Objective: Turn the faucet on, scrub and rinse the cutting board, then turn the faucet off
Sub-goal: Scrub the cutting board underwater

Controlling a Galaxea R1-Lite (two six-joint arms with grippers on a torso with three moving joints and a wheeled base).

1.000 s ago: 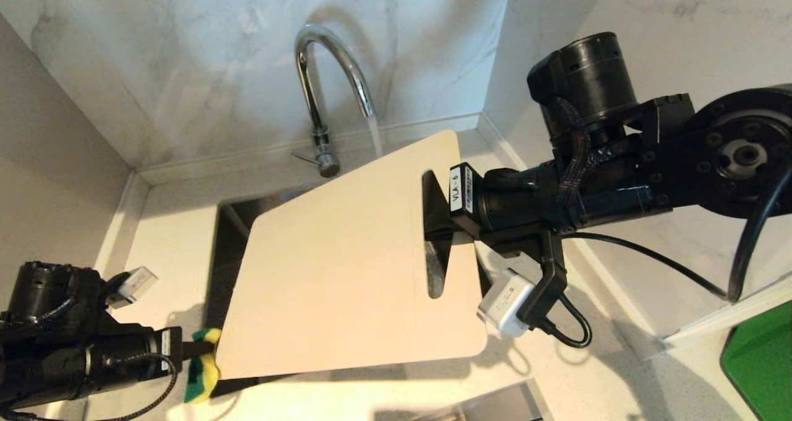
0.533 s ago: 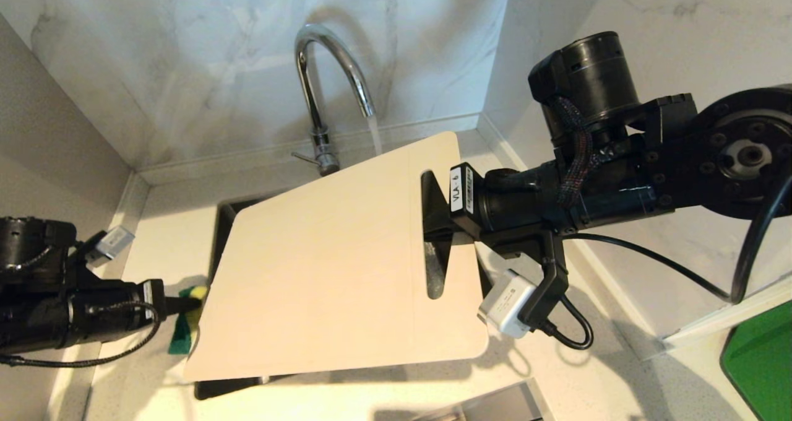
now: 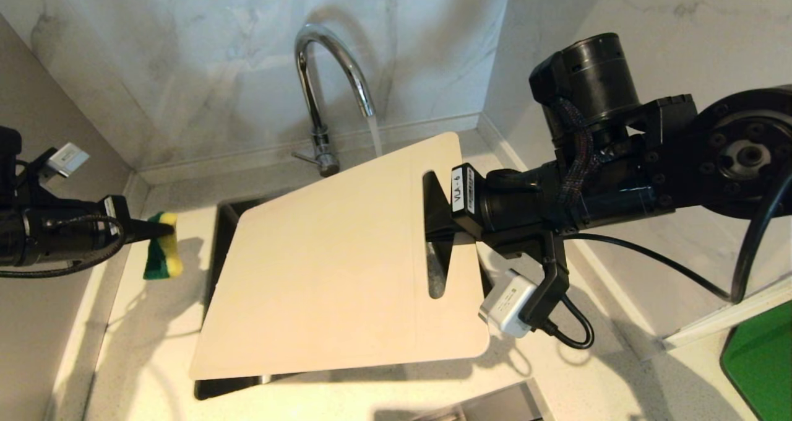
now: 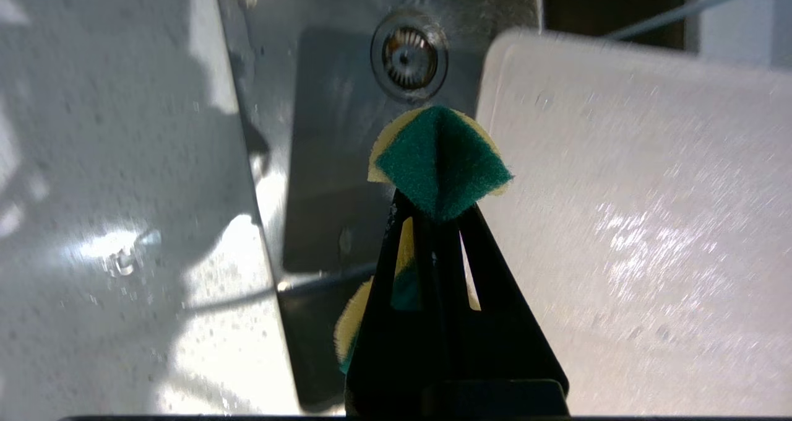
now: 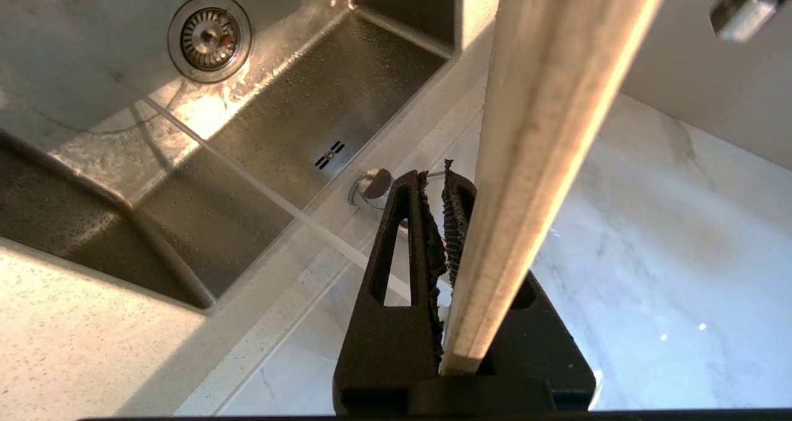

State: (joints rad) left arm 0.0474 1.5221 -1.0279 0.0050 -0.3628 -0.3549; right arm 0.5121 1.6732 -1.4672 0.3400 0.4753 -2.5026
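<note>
The chrome faucet (image 3: 322, 86) stands behind the sink with water running from its spout. The beige cutting board (image 3: 334, 266) is held tilted over the sink. My right gripper (image 3: 436, 223) is shut on the cutting board at its handle cutout. In the right wrist view the board's edge (image 5: 544, 130) runs through that gripper (image 5: 436, 176). My left gripper (image 3: 162, 229) is shut on a green and yellow sponge (image 3: 162, 254), left of the board and apart from it. The left wrist view shows the sponge (image 4: 436, 161) pinched in the left gripper (image 4: 433, 204), with the wet board (image 4: 637, 223) beside it.
The steel sink (image 5: 278, 117) with its drain (image 5: 209, 36) lies under the board. Marble walls close the back and right. Speckled countertop (image 3: 161, 347) surrounds the sink. A green object (image 3: 761, 359) sits at the lower right and a metal piece (image 3: 495, 405) at the front edge.
My left arm has carried the sponge up and back from the board's near left corner to beside the sink's left rim. The board's free left edge swung slightly left. The right arm stayed still.
</note>
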